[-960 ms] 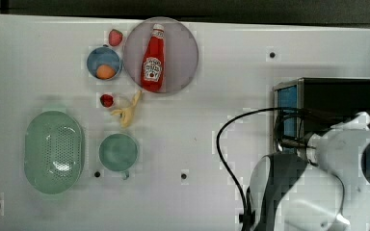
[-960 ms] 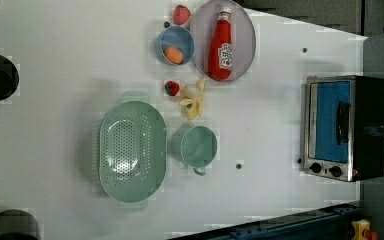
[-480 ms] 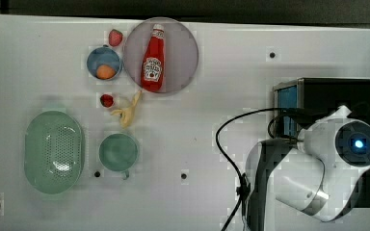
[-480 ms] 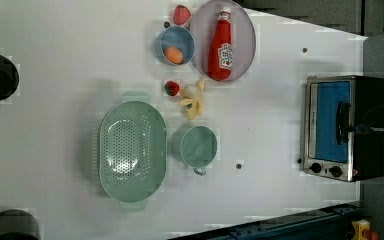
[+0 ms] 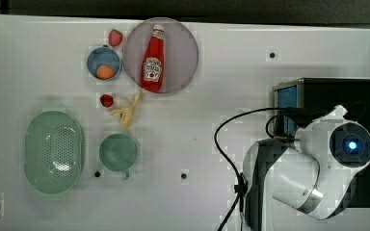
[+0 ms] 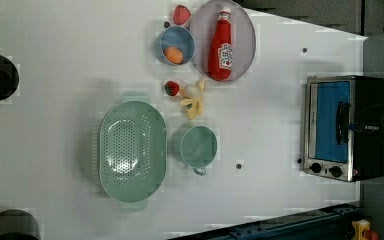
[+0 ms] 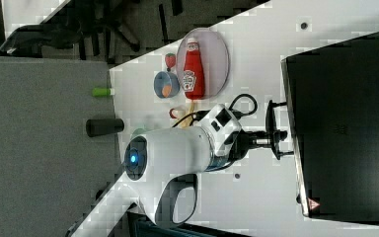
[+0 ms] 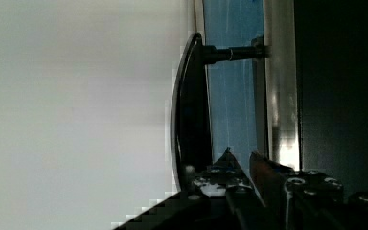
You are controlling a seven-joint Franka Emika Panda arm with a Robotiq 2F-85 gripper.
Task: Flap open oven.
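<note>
Wrist view is looking along the oven (image 8: 278,96) front: the dark bar handle (image 8: 189,120) is standing off the blue glass door, and the tool (image 8: 237,179) is sitting right at the handle's near end with its fingers (image 8: 263,167) set narrowly apart, one on the glass side of the bar; whether they are truly clamping the bar I cannot tell. Right view is showing the tool (image 7: 276,136) reaching down from the white arm (image 7: 177,153) to the oven's (image 7: 345,123) front edge, the door lying shut against the frame. Left view is showing the oven (image 6: 347,127) standing at the desk's (image 6: 55,65) right end, handle (image 6: 341,122) across the glass. Well apart from the oven, toward the left view's left, are lying a green cup (image 6: 197,146), a green colander (image 6: 131,150), a banana (image 6: 194,97), a blue bowl (image 6: 175,45) and a ketchup bottle (image 6: 221,47) on a plate (image 6: 245,30).
</note>
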